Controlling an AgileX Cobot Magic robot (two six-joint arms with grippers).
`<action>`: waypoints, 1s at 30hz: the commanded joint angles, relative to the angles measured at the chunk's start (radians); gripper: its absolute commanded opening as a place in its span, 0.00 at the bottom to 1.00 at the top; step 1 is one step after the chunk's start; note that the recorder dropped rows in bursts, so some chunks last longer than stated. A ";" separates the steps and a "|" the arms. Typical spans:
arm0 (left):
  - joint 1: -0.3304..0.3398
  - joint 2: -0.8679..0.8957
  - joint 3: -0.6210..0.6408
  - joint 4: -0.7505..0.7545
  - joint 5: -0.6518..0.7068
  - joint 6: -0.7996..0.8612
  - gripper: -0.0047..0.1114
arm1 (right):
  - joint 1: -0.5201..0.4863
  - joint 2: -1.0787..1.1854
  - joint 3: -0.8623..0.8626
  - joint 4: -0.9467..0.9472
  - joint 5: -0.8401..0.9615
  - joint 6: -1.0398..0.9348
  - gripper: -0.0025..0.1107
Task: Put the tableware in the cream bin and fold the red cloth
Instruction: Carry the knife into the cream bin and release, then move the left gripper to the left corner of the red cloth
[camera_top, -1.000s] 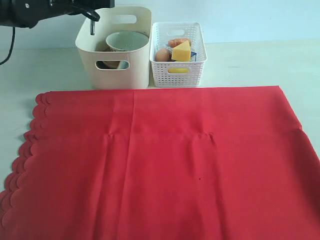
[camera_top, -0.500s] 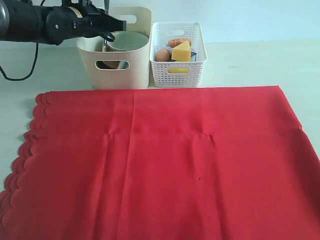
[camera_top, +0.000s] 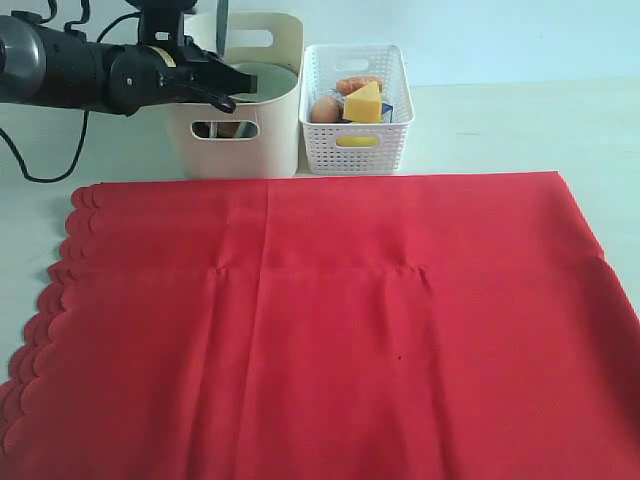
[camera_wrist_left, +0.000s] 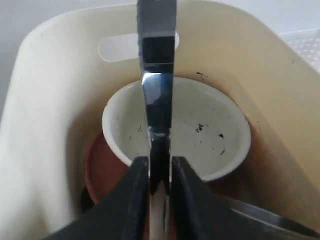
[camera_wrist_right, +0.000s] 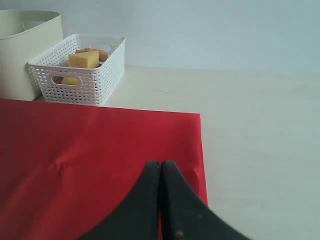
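My left gripper (camera_top: 228, 88) is over the cream bin (camera_top: 270, 135), opening on the metal table knife (camera_top: 220, 25), whose blade sticks up above the rim. In the left wrist view the knife (camera_wrist_left: 157, 75) runs between the black fingers of my left gripper (camera_wrist_left: 160, 167). Below it the pale bowl (camera_wrist_left: 205, 135) rests on the brown plate (camera_wrist_left: 100, 170) inside the cream bin (camera_wrist_left: 45, 110). The red cloth (camera_top: 330, 320) lies flat, scalloped edge at the left. My right gripper (camera_wrist_right: 160, 167) is shut on nothing above the cloth (camera_wrist_right: 90, 160), near a corner. Cup, spoon and chopsticks are hidden.
The white lattice basket (camera_top: 355, 140) with egg, cheese wedge and sausage stands right of the bin, touching it. A strip of grey metal (camera_wrist_left: 265, 220) shows low in the bin. Pale tabletop (camera_wrist_right: 260, 150) lies beside the cloth. The left arm's black cable hangs at far left.
The left arm has come down over the bin's front-left part, carrying the knife. Cloth, bins and right gripper look unchanged.
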 joint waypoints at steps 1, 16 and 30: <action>0.001 -0.002 -0.005 -0.004 -0.011 -0.008 0.39 | -0.005 -0.005 0.005 0.000 -0.013 0.000 0.02; 0.001 -0.247 -0.005 -0.004 0.357 0.031 0.47 | -0.005 -0.005 0.005 0.000 -0.013 0.000 0.02; 0.001 -0.358 -0.005 -0.004 0.841 0.048 0.47 | -0.005 -0.005 0.005 0.000 -0.013 0.000 0.02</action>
